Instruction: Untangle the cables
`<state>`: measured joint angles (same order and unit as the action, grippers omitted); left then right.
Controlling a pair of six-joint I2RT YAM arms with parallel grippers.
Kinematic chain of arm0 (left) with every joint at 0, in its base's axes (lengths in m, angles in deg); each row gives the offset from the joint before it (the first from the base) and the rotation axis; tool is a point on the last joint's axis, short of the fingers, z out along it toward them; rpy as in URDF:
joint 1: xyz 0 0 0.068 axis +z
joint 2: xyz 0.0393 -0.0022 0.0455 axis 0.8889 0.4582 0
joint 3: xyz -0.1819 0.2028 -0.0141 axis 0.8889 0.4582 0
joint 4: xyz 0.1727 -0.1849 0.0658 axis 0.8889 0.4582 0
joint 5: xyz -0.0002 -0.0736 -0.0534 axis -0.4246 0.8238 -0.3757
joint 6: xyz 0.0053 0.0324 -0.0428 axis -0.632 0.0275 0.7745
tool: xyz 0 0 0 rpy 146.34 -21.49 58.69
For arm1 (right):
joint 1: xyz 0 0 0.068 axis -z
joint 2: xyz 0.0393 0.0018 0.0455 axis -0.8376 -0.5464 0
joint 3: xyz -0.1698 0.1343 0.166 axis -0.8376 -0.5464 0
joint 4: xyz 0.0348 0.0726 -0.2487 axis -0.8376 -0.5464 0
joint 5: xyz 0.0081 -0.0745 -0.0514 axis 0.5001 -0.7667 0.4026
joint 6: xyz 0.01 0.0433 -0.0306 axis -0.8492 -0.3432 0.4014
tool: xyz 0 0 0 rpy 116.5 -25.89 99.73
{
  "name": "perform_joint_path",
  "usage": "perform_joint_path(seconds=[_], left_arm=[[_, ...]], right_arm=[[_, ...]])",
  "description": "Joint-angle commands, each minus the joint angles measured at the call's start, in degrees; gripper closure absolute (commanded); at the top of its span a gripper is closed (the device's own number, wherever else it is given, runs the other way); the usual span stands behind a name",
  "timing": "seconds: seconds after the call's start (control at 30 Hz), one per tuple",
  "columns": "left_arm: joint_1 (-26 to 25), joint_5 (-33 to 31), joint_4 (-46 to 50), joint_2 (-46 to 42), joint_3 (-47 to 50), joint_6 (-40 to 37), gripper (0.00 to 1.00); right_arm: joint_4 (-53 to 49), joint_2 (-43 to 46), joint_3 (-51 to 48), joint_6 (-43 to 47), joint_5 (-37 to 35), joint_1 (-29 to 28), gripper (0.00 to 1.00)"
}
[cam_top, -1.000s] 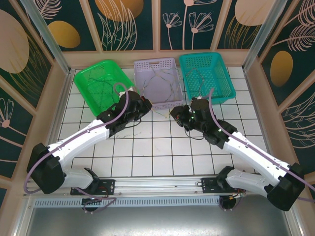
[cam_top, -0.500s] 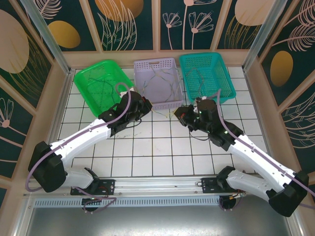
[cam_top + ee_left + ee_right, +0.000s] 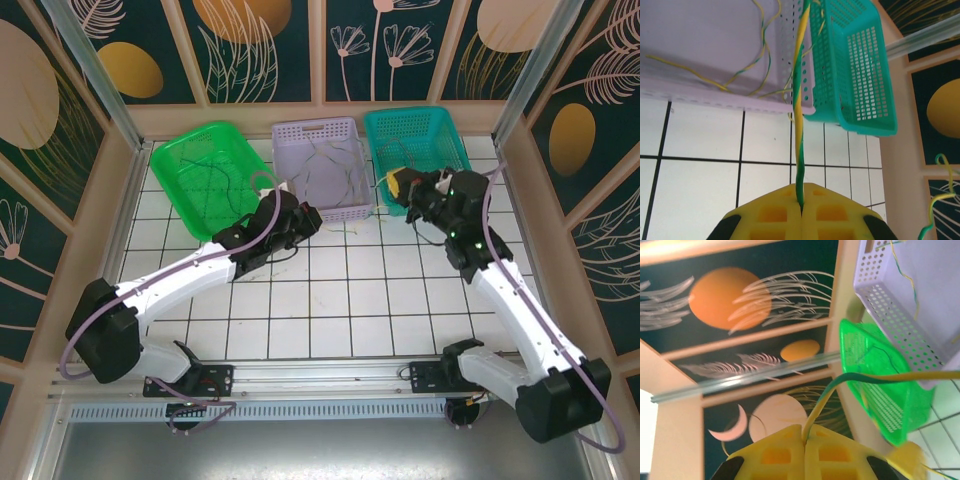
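I have both tools clamped on cable. In the left wrist view the left tool [image 3: 801, 196] has its fingers pressed together on a yellow and green twisted cable [image 3: 799, 100]. This cable runs tight away from the tool, past the corner where the lilac basket [image 3: 715, 92] and the teal basket [image 3: 860, 75] stand just beside each other. In the right wrist view the right tool [image 3: 804, 434] is also closed, on a yellow strand and a green strand [image 3: 875, 377] that leave it side by side toward the lilac basket.

From above, the left tool sits at the near left corner of the lilac basket and the right tool hangs over the near left corner of the teal basket. More loose cables [image 3: 330, 170] lie inside the lilac basket, and the green basket [image 3: 200, 135] is to its left.

I judge that I am in the step of drawing one pair out of the bunch, perhaps one piece held at two places, but I cannot confirm this. The next move needs a slow pull of the tools apart, above the tabletop [image 3: 330, 300]. I must watch that the twist opens and that the strand does not catch on a basket wall.
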<state>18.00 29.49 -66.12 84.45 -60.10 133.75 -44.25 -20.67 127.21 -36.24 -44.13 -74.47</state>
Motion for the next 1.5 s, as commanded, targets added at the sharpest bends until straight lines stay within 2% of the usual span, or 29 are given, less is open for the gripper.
perform_joint_path(seconds=[0.0, 0.33, 0.47, 0.67, 0.77, 0.87, 0.97, 1.03, 1.13, 1.3, 1.47], left_arm=[[-0.3, -0.6, 0.5, 0.1, 0.7, -1.2, 1.00], [-0.2, -0.7, 1.0, -0.9, 2.0, -1.8, 1.00], [-0.2, -0.6, 1.0, -0.7, 1.4, -1.8, 1.00], [0.1, -3.3, 3.7, -1.4, -0.4, -2.6, 1.00], [4.5, -2.1, 5.9, -2.5, -3.1, -3.2, 1.00], [11.7, 2.0, 5.6, -2.6, -7.1, -4.1, 1.00], [17.2, 6.4, 6.7, 0.7, -16.3, -7.1, 1.00], [20.3, 9.8, 6.4, 3.7, -22.0, -7.5, 1.00], [24.3, 13.0, 6.6, 8.4, -30.9, -8.4, 1.00], [29.9, 16.7, 9.2, 17.2, -47.4, -8.6, 1.00], [34.2, 18.8, 11.8, 24.8, -61.1, -6.2, 1.00]], right_arm=[[4.9, -1.6, 5.8, -6.1, 1.4, 2.7, 1.00], [7.8, -2.2, 6.4, -11.7, 2.9, 7.7, 1.00], [5.1, -2.7, 8.3, -7.4, 5.3, 8.1, 1.00], [4.1, 0.5, 5.7, -3.0, 9.9, 9.7, 1.00], [-0.6, 1.3, 7.3, 5.6, 17.0, 11.5, 1.00], [-14.0, 2.0, 10.7, 23.9, 22.1, 11.2, 1.00], [-29.2, 3.3, 10.4, 44.6, 22.6, 8.3, 1.00], [-35.0, 4.9, 7.0, 54.1, 19.9, 4.1, 1.00], [-37.6, 7.1, 0.9, 60.1, 11.1, -5.4, 1.00], [-41.6, 6.1, -4.0, 59.4, -7.2, -19.6, 1.00], [-44.7, 2.4, -4.5, 58.2, -16.4, -25.8, 1.00]])
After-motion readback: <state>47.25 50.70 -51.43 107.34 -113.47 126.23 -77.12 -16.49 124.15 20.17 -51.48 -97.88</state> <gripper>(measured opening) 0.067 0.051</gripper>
